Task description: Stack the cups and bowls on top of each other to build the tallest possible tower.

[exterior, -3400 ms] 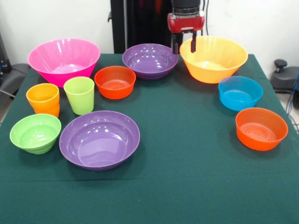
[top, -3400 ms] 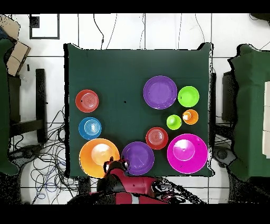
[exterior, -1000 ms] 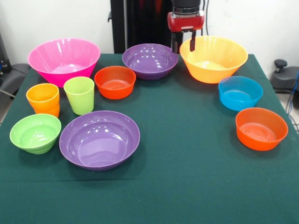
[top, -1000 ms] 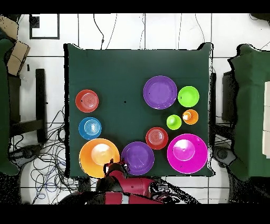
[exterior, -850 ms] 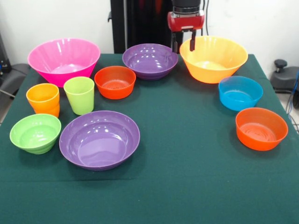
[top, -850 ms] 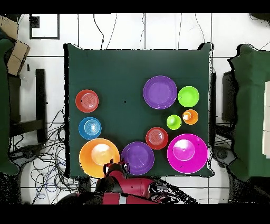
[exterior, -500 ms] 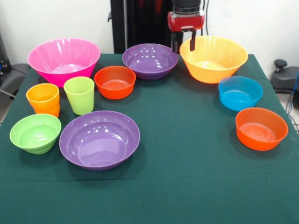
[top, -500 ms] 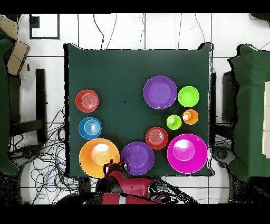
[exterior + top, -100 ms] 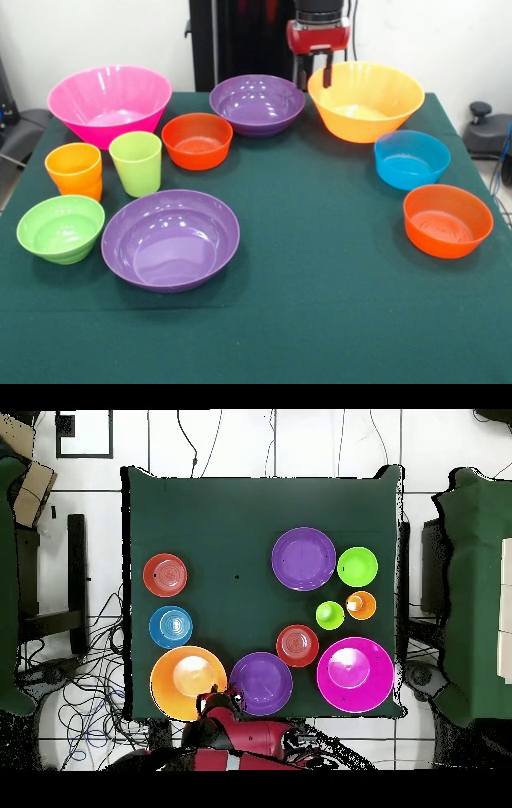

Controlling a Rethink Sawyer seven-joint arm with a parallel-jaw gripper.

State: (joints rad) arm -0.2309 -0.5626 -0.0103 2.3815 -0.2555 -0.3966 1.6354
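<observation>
Nothing on the green-clothed table (image 9: 320, 264) has shifted against the earlier pictures; the red and black gripper (image 9: 313, 78) hangs as high as it did a few seconds ago, fingers parted and holding nothing, over the gap between the yellow-orange bowl and the far purple one.

No tower exists yet: every piece sits alone, rim up, spread along the table's edges with the middle bare, probably laid out so each can be reached separately.

Counted from largest down, there are eight bowls and two cups. One large glossy pink plastic bowl (image 9: 110, 102) stands at the far left corner. One large yellow-orange plastic bowl (image 9: 366, 100) stands at the far right corner, the likely base given the gripper beside its rim. Two wide purple plastic bowls follow: one (image 9: 170, 238) toward the near edge, left of centre, one (image 9: 257, 103) at the far edge's middle. One blue plastic bowl (image 9: 411, 158) sits by the right edge. Two small red-orange plastic bowls: one (image 9: 447, 219) near the right edge, one (image 9: 197, 140) between pink and purple. One small lime-green plastic bowl (image 9: 61, 227) sits at the left edge. One lime-green plastic tumbler (image 9: 136, 162) and one orange plastic tumbler (image 9: 74, 170) stand just beside each other near the left edge.
</observation>
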